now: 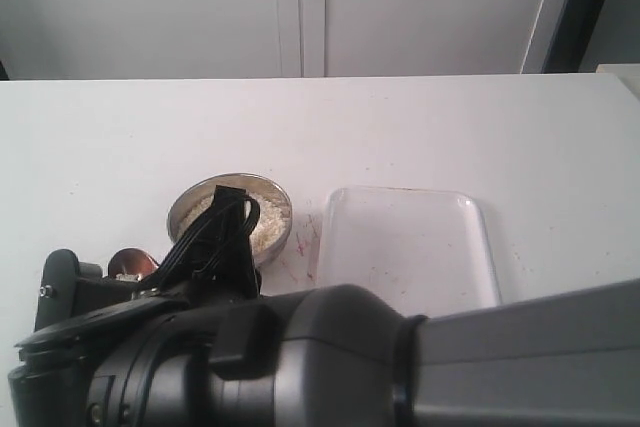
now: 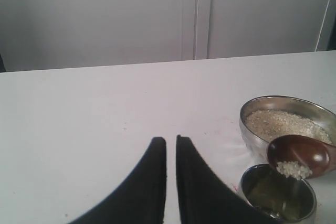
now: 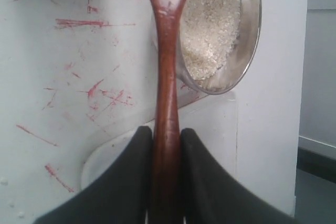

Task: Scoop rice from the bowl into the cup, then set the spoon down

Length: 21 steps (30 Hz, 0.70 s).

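- With the right gripper (image 3: 166, 135), held the spoon (image 3: 165, 77) by its handle, one finger pressed to each side of the wood
- With the left gripper (image 2: 171, 144), held nothing; hung well above the bare table (image 2: 94, 119), jaws drawn in to a narrow slit, near the vessels but apart from them
- Had the spoon's head over the cup (image 2: 275, 200), tipped down toward its mouth, with the handle running back past the bowl (image 2: 251, 129)
- Carried a small clump of rice (image 2: 293, 169) at the low lip of the head, right above the cup's mouth; could not tell whether any grains were dropping
- Found the bowl upright on the table and well filled with grains, just beside the cup on one side and a clear tray (image 1: 410, 247) on the other
- Could not tell how much had reached the cup: made out only dark, shiny reflections inside, no clear heap
- Judged the step as the pour: scoop taken, load brought across, most of it apparently off the spoon already
- Reckoned as left: shedding the last grains, perhaps more scoops, then laying the spoon on the table and opening the fingers; spoon not yet set down
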{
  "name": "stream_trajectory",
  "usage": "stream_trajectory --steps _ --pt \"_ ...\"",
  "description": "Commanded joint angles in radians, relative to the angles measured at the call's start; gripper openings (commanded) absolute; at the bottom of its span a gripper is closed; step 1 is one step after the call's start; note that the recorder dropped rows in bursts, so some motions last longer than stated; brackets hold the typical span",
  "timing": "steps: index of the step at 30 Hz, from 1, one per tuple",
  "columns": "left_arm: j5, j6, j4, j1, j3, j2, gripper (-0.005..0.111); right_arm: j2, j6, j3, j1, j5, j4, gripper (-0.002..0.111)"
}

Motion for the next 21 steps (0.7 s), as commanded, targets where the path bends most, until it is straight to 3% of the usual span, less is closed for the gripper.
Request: stream_trajectory --steps 1,21 --pt "-0.005 -0.001 -0.006 -0.005 -0.007 -0.001 0.014 -0.001 -0.038 -0.004 0.001 0.014 -0.021 0.0" --pt "-0.005 -0.001 -0.006 -0.005 -0.007 -0.001 0.014 -0.001 -0.138 -0.004 0.001 0.027 -0.088 0.0"
